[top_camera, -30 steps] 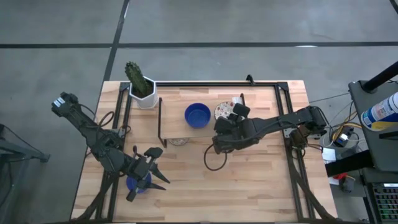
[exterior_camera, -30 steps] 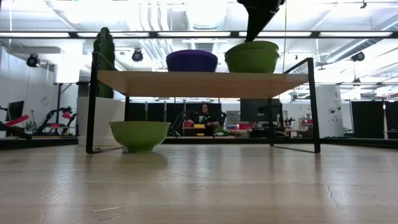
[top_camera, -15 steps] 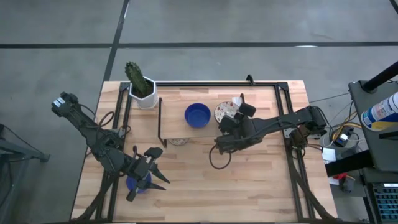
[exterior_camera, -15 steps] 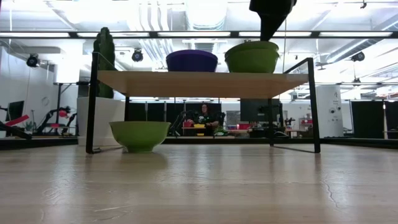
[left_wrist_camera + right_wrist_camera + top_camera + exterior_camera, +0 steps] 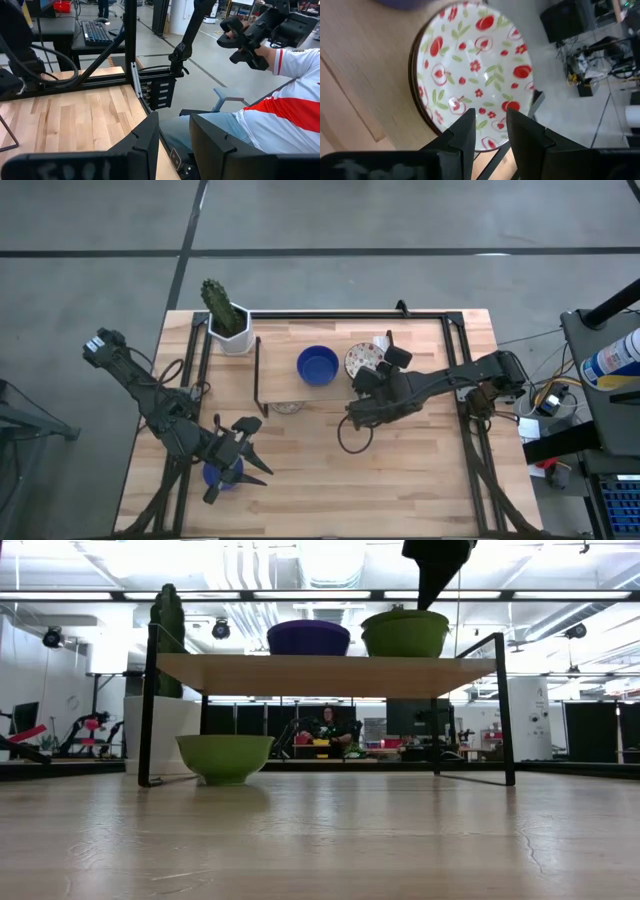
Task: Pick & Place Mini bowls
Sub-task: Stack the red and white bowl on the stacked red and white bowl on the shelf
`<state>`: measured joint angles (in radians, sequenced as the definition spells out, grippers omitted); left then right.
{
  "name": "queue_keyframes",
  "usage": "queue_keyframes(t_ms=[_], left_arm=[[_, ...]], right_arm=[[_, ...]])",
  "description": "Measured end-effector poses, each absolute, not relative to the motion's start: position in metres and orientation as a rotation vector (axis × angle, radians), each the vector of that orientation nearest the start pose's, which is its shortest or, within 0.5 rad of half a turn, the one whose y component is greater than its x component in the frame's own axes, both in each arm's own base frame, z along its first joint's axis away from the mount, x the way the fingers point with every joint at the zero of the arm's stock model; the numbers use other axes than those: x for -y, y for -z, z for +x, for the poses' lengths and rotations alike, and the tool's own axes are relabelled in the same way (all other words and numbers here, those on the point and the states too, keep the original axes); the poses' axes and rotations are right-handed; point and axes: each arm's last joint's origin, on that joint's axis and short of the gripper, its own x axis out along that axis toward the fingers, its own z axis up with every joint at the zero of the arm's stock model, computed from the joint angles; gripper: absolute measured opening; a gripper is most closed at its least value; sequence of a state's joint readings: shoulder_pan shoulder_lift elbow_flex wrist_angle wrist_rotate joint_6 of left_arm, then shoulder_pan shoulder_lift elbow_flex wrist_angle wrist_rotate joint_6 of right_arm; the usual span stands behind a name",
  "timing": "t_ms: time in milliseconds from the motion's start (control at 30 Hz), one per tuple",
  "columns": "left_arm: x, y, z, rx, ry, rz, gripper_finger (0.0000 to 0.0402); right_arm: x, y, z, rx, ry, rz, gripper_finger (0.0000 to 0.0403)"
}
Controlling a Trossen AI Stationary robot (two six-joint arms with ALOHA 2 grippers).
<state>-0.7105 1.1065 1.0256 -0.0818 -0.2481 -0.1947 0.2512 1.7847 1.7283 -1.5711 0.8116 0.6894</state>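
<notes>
The right gripper [image 5: 487, 131], jaws slightly apart and empty, hung over the patterned bowl [image 5: 475, 75], which a careless retreat could knock off the shelf [image 5: 320, 673]

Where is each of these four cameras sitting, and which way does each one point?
High view: overhead, straight down on the table; both arms show.
Low view: at tabletop height, looking level at the shelf; part of an arm hangs above.
Left wrist view: on the left arm, past its own fingers toward a seated person.
Right wrist view: on the right arm, down at the patterned bowl.
Shared: that patterned bowl also shows from overhead.
</notes>
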Motion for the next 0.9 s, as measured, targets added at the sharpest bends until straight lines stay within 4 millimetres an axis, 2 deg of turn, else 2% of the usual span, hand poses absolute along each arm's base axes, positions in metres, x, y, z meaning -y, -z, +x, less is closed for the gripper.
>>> queue_keyframes(t_ms=[200,567,900], left_arm=[[0.155,-0.364,0.191,-0.191,0.445,-0.115,0.0103],[0.154,-0.359,0.19,-0.238,0.44,-0.086,0.0103],[0.154,-0.319,0.19,-0.349,0.408,-0.059,0.0103]], right_arm=[[-0.073,-0.329,0.315,-1.097,0.796,-0.301,0.0105],[-0.136,-0.33,0.328,-0.97,0.355,-0.401,0.0105],[-0.176,-0.324,0.314,-0.898,0.281,-0.352,0.0105]])
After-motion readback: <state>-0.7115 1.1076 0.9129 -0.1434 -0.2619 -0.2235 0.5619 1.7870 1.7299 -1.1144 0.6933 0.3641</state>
